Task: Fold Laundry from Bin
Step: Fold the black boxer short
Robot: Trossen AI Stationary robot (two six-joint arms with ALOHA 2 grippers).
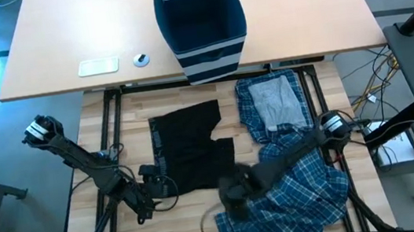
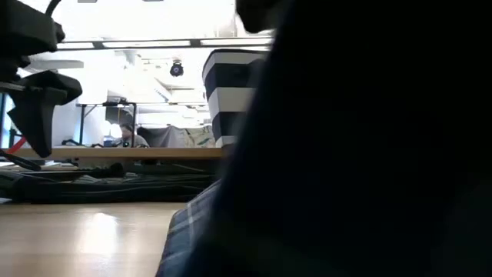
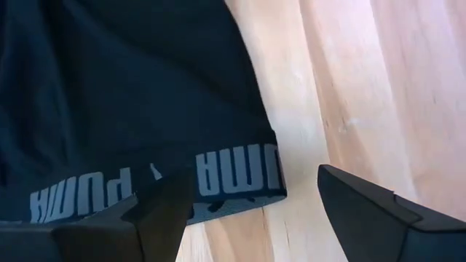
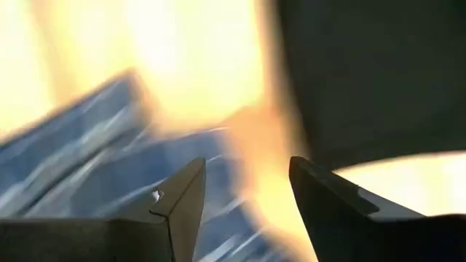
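Observation:
A small black piece (image 1: pixel 187 150) of the laundry lies spread flat on the wooden table, its lettered grey waistband (image 3: pixel 218 175) toward the left. My left gripper (image 1: pixel 148 206) (image 3: pixel 251 178) hovers open over the waistband's near corner, one finger above the band and one above bare wood. Blue-and-white plaid garments (image 1: pixel 295 192) lie heaped at the right with a grey T-shirt (image 1: pixel 281 103) on top. My right gripper (image 1: pixel 234 204) (image 4: pixel 247 164) stands open over the plaid heap's left edge, beside the black piece. The navy striped bin (image 1: pixel 199 22) stands on the far table.
On the far tan table (image 1: pixel 50 64) lie a flat white item (image 1: pixel 98 66) and a small round thing (image 1: pixel 141 59). Cables and equipment (image 1: pixel 393 148) sit past the right edge. Bare wood (image 1: pixel 181 230) shows along the near edge. In the low view a dark mass blocks the right half.

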